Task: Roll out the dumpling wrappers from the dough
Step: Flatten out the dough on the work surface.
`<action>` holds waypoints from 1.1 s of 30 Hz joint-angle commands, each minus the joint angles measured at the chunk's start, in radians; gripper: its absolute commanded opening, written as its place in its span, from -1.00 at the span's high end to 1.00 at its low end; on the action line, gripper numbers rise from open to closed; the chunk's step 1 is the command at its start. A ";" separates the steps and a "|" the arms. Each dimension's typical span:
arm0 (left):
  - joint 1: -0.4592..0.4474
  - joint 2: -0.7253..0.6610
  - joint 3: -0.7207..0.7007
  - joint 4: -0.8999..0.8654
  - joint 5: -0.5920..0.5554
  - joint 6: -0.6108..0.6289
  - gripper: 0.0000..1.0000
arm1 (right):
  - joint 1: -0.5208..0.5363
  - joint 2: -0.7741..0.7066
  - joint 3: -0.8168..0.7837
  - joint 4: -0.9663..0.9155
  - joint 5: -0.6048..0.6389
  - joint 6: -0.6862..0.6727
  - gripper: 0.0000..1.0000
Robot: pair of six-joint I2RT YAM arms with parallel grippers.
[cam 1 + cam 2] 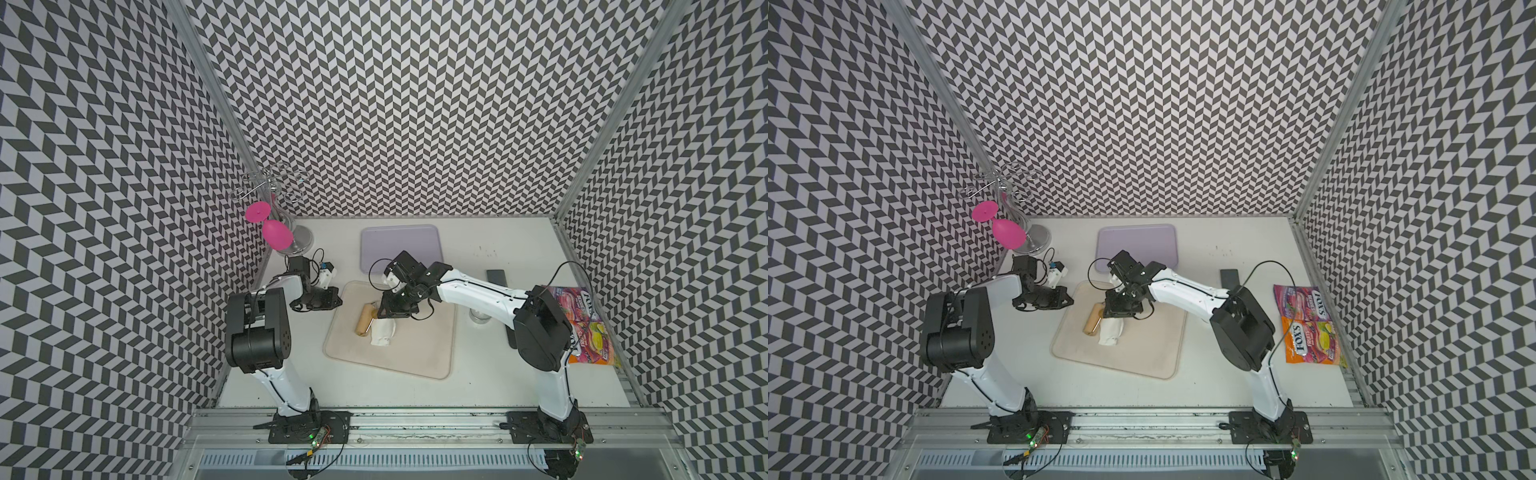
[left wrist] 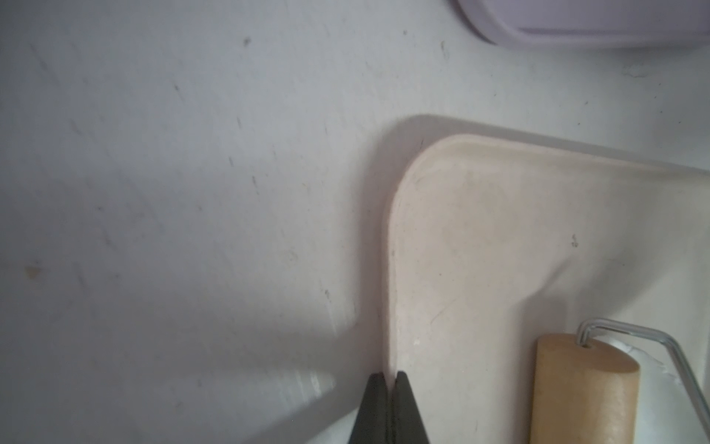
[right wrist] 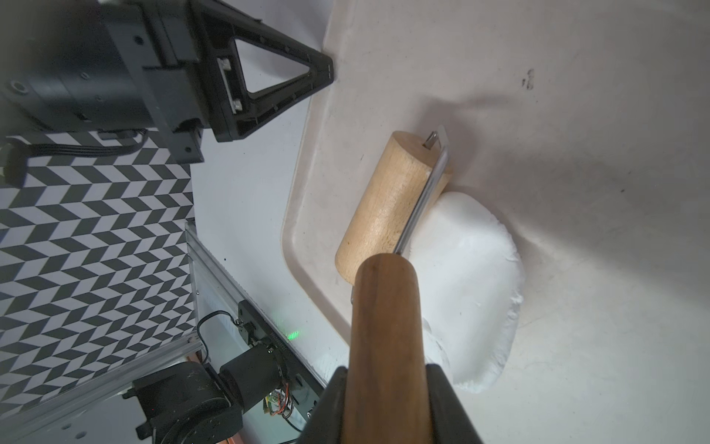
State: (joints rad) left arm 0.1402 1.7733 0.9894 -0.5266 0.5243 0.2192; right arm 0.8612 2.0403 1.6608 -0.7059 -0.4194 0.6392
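While the right fingers (image 3: pixel 449 399) are clamped narrowly round the dark handle (image 3: pixel 384 326) of the roller (image 3: pixel 388 203), its pale wooden barrel lies on the beige tray (image 3: pixel 297 215), hard against one edge of the dough (image 3: pixel 472 276). The left fingers (image 2: pixel 372 415) are closed on the tray's rim near a corner; whether they bear down on it cannot be told.

The dough sits near the tray's middle as a thick, rounded slab, flattened only a little. So the step in hand looks like the rolling itself, at an early stage, and no dumpling wrappers are visible anywhere. The next move probably calls for firm downward pressure and a steady push of the barrel up onto and across the slab. The tray would need to be kept from sliding, which the left fingers seem placed to do.

By count:
- one lump of dough
- one roller
- two trays, the beige one and a lilac tray (image 1: pixel 399 245) behind it
- two candy bags (image 1: pixel 1308 324) at the counter's (image 1: pixel 498 386) right edge
- one dark flat slab (image 1: pixel 496 275)
- one pink glass (image 1: pixel 274 237) hanging from one wire rack (image 1: pixel 274 187)
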 commanded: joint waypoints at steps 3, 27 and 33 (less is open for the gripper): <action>-0.005 -0.006 -0.017 -0.029 0.011 0.008 1.00 | 0.045 0.118 0.257 -0.218 0.086 -0.106 1.00; -0.006 -0.006 -0.014 -0.032 0.016 0.010 1.00 | 0.116 0.008 0.317 -0.499 0.244 -0.305 1.00; -0.006 -0.004 -0.015 -0.032 0.014 0.008 1.00 | 0.113 0.070 0.291 -0.502 0.245 -0.298 1.00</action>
State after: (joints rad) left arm 0.1402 1.7733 0.9894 -0.5266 0.5247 0.2192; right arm 0.9730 2.0773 1.9644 -1.2274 -0.1867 0.3531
